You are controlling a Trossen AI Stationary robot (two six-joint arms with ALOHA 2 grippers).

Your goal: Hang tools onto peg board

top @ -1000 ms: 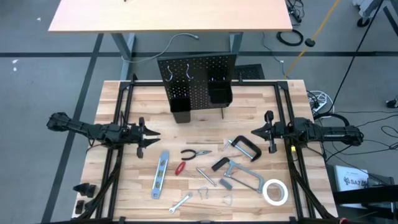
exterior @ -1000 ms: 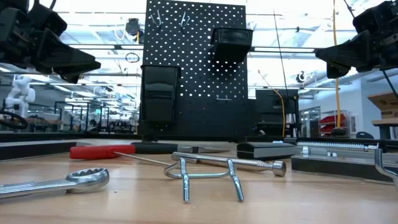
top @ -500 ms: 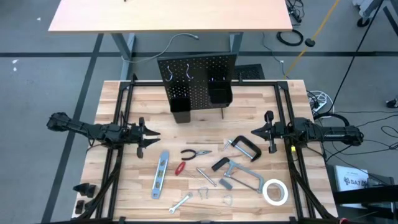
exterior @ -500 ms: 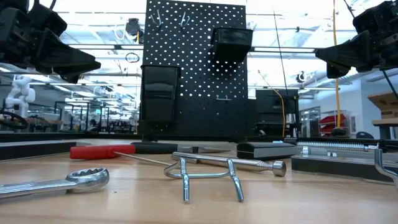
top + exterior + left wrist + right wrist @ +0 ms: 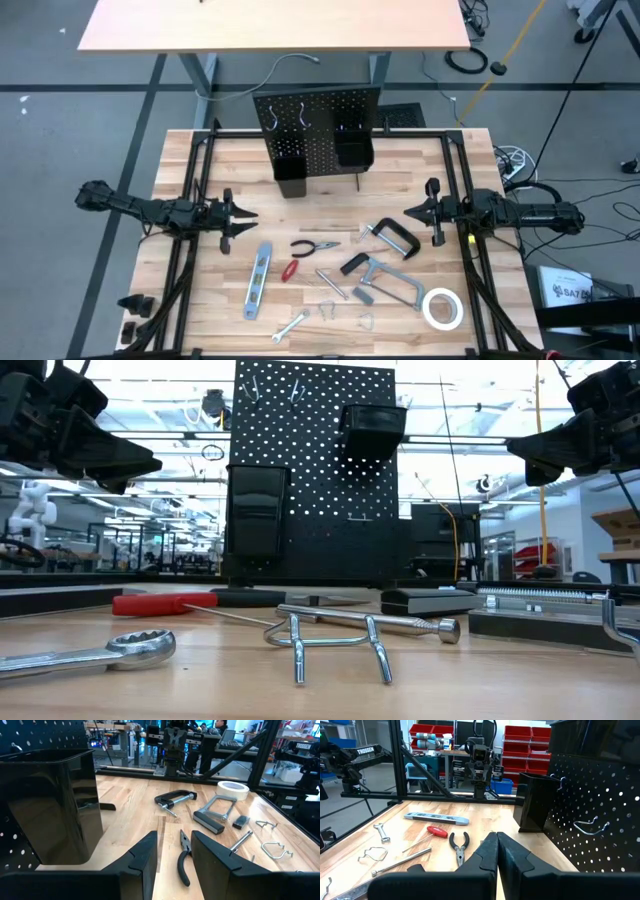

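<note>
Tools lie loose on the worktop — pliers, level, tape roll — before the upright peg board. Left gripper hovers fingers apart, empty; right gripper pressed together. Wrench partly cut off in low view.

1 peg board with 2 black bins; 1 clamp; 1 hacksaw; 1 level; 1 pliers; 1 screwdriver; 1 wrench; 1 tape roll; 2 loose wire hooks
</note>
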